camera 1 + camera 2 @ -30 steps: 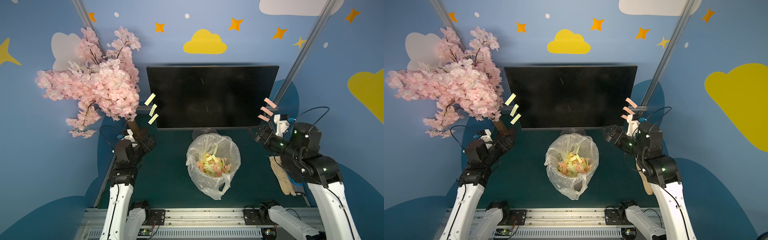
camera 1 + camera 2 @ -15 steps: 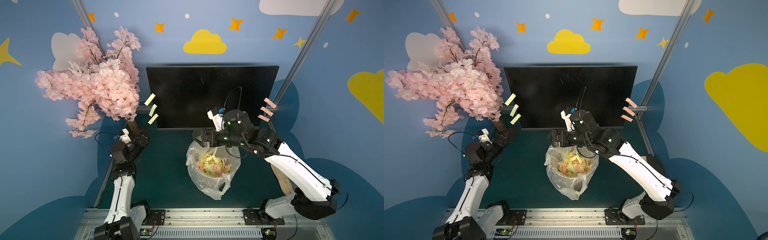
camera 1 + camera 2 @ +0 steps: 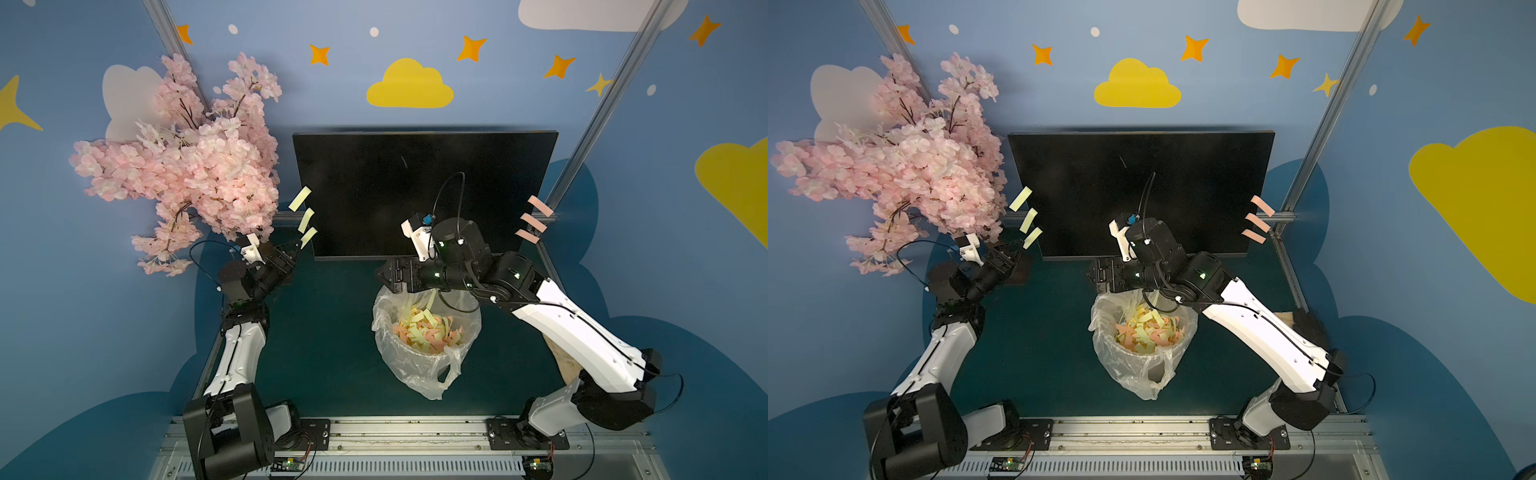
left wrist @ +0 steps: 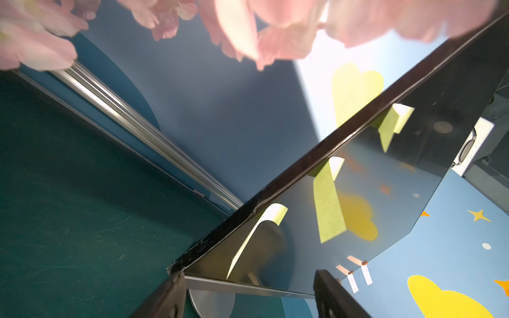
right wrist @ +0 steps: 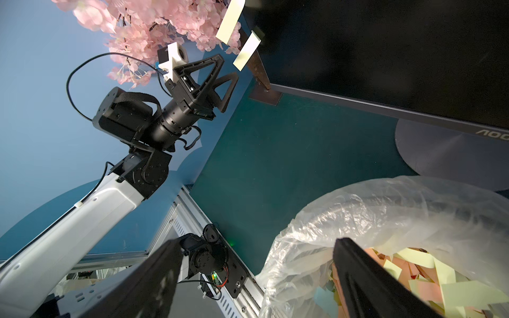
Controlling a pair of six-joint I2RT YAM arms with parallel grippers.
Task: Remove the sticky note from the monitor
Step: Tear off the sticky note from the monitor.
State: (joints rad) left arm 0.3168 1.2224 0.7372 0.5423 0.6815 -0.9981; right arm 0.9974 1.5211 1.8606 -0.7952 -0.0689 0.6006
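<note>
monitor (image 3: 424, 195) upright at the back edge of the table (image 3: 324, 340). yellow sticky notes (image 3: 306, 217) in a row on its left edge, pink notes (image 3: 534, 218) on its right edge. lowest yellow sticky note (image 3: 308, 237) stuck on near the monitor's bottom-left corner. left gripper (image 3: 296, 246) just below that note, jaws apart, nothing clamped. right gripper (image 3: 380, 277) over the back rim of the bagged bin (image 3: 415, 374), jaws wide, empty.

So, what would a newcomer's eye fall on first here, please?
A pink blossom tree fills the back left, beside the monitor, whose side edges carry yellow notes and pink notes. In front, a bag-lined bin brims with notes, the right gripper open above its rim.
</note>
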